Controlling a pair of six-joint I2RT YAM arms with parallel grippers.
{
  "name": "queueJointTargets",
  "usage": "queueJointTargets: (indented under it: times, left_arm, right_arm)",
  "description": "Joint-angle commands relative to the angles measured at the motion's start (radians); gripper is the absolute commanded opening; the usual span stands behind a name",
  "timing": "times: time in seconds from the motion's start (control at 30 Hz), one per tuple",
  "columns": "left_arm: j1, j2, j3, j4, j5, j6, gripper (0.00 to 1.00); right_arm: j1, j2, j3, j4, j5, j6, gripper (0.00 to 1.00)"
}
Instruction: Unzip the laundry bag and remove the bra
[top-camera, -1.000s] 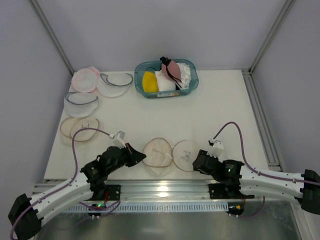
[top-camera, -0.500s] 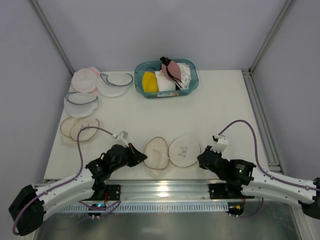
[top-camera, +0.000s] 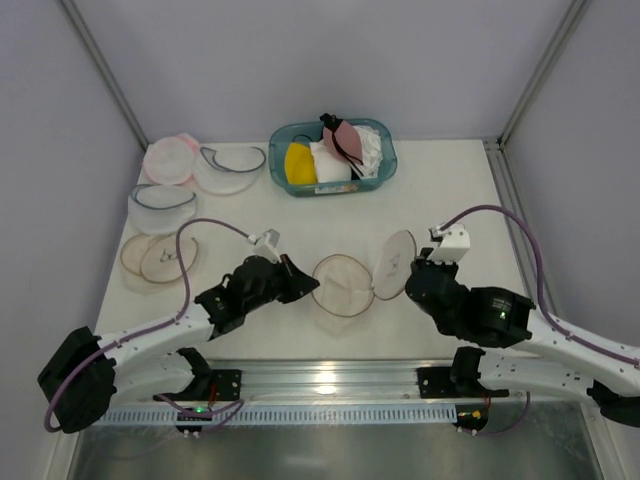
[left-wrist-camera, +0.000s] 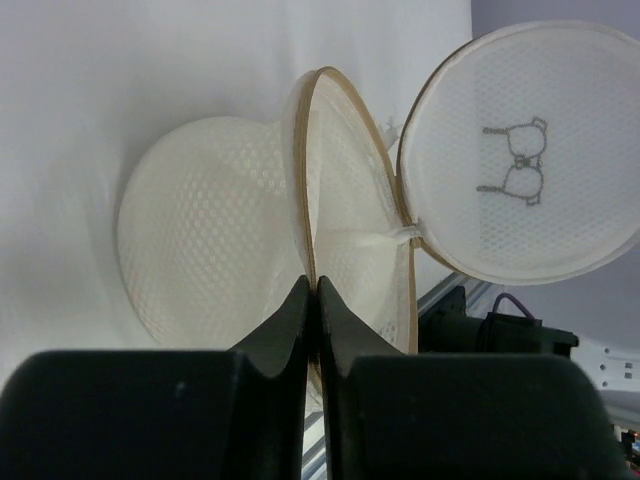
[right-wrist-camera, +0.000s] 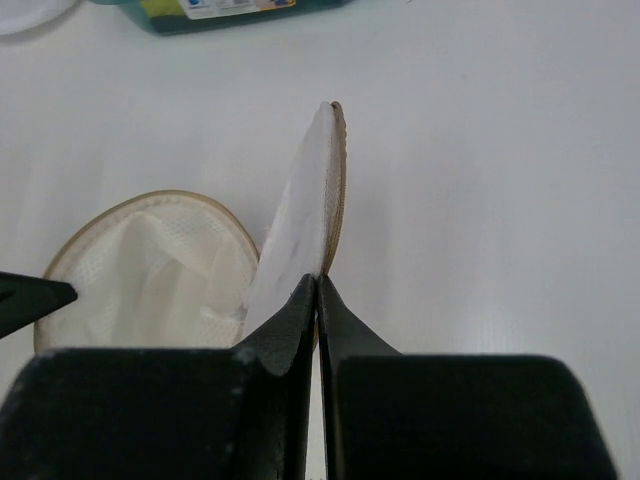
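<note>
The laundry bag (top-camera: 340, 287) lies unzipped in the middle of the table, a white mesh round with a tan rim. Its round face with the bra drawing (top-camera: 393, 264) stands tilted up on the right. My left gripper (top-camera: 308, 288) is shut on the tan rim of the bag's left edge (left-wrist-camera: 305, 180). My right gripper (top-camera: 413, 272) is shut on the free outer edge of the raised face (right-wrist-camera: 315, 200). The open bag's inside (right-wrist-camera: 150, 265) shows only white mesh. The dusty-pink bra (top-camera: 346, 138) lies on top of the laundry in the teal basket (top-camera: 385, 166) at the back.
The basket also holds a yellow bra (top-camera: 298, 162) and white ones. At the back left lie a pink mesh round (top-camera: 168, 158), two white rounds with dark blue rims (top-camera: 230, 168) (top-camera: 162, 205), and tan-rimmed rounds (top-camera: 160, 258). The metal rail (top-camera: 330, 380) runs along the near edge.
Both arms moved away from the near edge, carrying the bag to the table's middle. My right gripper shut on the round face and raised it from flat to upright.
</note>
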Motion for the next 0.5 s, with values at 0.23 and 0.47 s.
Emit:
queueJointTargets:
  times: [0.23,0.47]
  left_arm:
    - [-0.002,0.283,0.151,0.316,0.095,0.018,0.46]
    - [-0.001,0.360,0.148,0.410,0.083,-0.052,0.95]
  right_arm:
    - [0.006,0.235,0.188,-0.068,0.189,-0.334,0.04]
    - [0.006,0.338,0.170,0.105,0.108,-0.587,0.04]
